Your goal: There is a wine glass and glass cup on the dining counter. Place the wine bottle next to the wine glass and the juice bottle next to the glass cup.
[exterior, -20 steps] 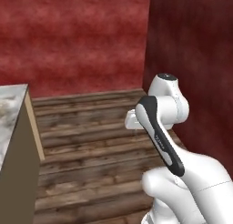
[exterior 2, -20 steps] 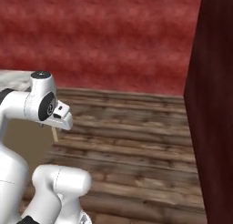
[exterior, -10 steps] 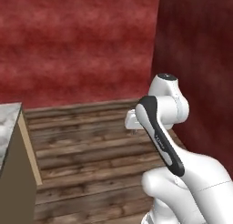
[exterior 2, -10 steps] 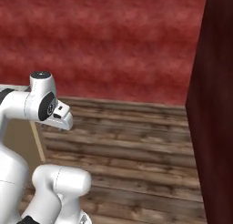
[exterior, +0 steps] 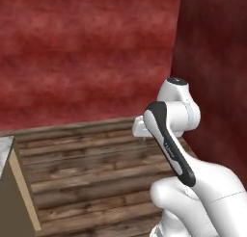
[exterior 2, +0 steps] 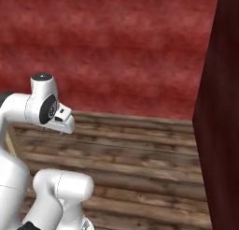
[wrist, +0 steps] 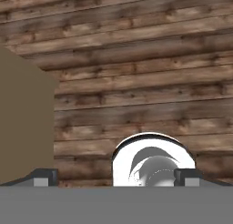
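Left base view: one white arm with dark joints rises from the lower right, folded at the elbow. Its gripper [exterior: 140, 133] hangs at the wrist above the floor [exterior: 91, 168]; the fingers are too small here to resolve. The floor consists of brown wooden planks with visible grain, running crosswise. One corner of the dining counter [exterior: 10, 183] enters at the lower left edge: a sliver of pale veined marble top over a flat beige side panel. One mottled red wall [exterior: 87, 53] closes the background, and one darker maroon panel [exterior: 212, 77] stands upright at the right.

Right base view: the same arm rises from the lower left, and the gripper [exterior 2: 62, 129] points down over the plank floor [exterior 2: 135, 163], touching nothing. The red wall [exterior 2: 116, 46] has a blotchy, plaster-like texture. The dark maroon panel [exterior 2: 224, 112] occupies the right edge as a smooth vertical slab.

Hand view: two dark fingertips [wrist: 44, 176] stand at the bottom corners, set far apart, so the jaws are fully spread with nothing held between them. Beyond them lie the wooden planks [wrist: 136, 73]. The beige counter base [wrist: 25, 123] appears as a flat, plain block at the left.
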